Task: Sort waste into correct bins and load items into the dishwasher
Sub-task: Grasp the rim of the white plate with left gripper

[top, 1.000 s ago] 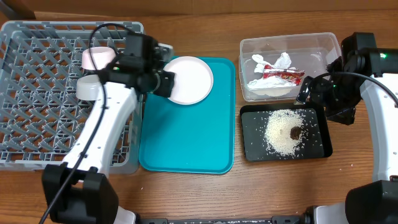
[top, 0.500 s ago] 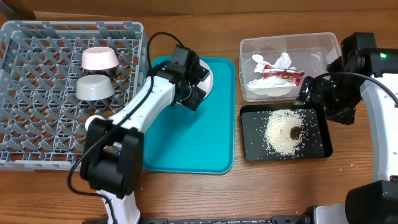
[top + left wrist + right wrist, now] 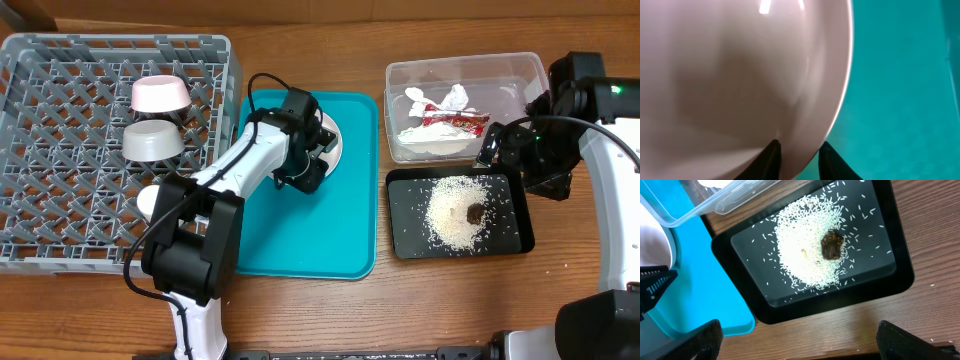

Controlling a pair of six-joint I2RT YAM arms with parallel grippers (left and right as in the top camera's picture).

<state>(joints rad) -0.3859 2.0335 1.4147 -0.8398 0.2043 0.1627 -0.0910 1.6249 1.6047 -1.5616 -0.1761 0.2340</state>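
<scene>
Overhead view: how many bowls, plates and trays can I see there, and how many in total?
Bowls: 2 (pink bowl, grey bowl)
Plates: 1 (white plate)
Trays: 2 (teal tray, black tray)
Total: 5

The view from above is bright and even, with light from overhead; the left arm drops a small soft shadow on the teal tray; the left wrist view is very close and blurry; the white plate has a shiny spot on top and a grey shadow in the middle; the left gripper looks dark and fuzzy; the right wrist view is sharp on the rice and black tray; the right gripper is blurry in the bottom corners.
</scene>
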